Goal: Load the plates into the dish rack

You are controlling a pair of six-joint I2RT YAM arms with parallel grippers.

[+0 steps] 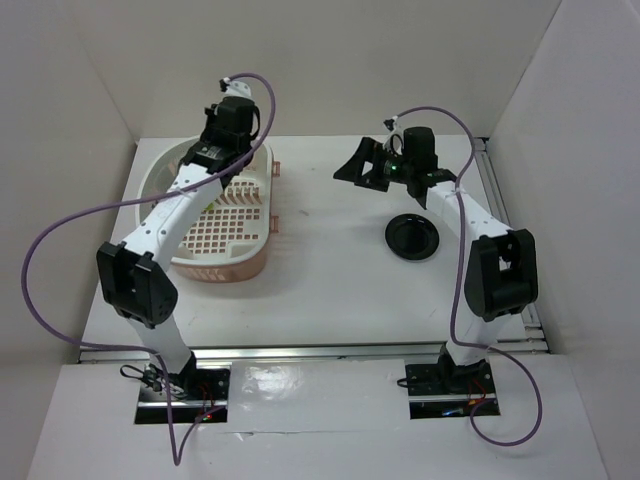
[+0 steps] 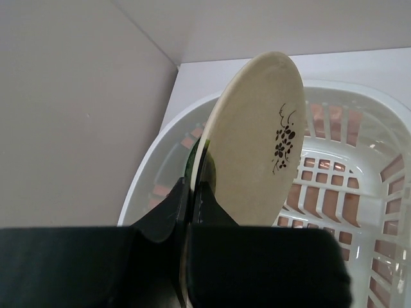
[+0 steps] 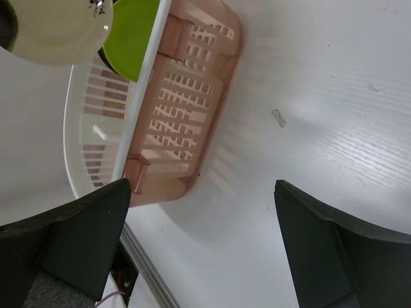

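My left gripper [image 2: 192, 189] is shut on the rim of the cream plate [image 2: 257, 141], which has a dark flower mark. It holds the plate on edge over the far end of the dish rack [image 1: 240, 262]. A lime green plate [image 3: 131, 32] stands in the rack just behind the cream plate [image 3: 58, 29]; the left wrist view shows only a sliver of it [image 2: 191, 163]. The glossy black plate [image 1: 412, 237] lies flat on the table beside the right arm. My right gripper [image 1: 360, 165] hangs open and empty above the table, right of the rack.
The rack is pale pink [image 3: 192, 96] with a white slotted insert [image 2: 347, 167]. White walls [image 1: 60, 120] close in the left, back and right sides. A purple cable [image 1: 60, 230] loops out left of the left arm.
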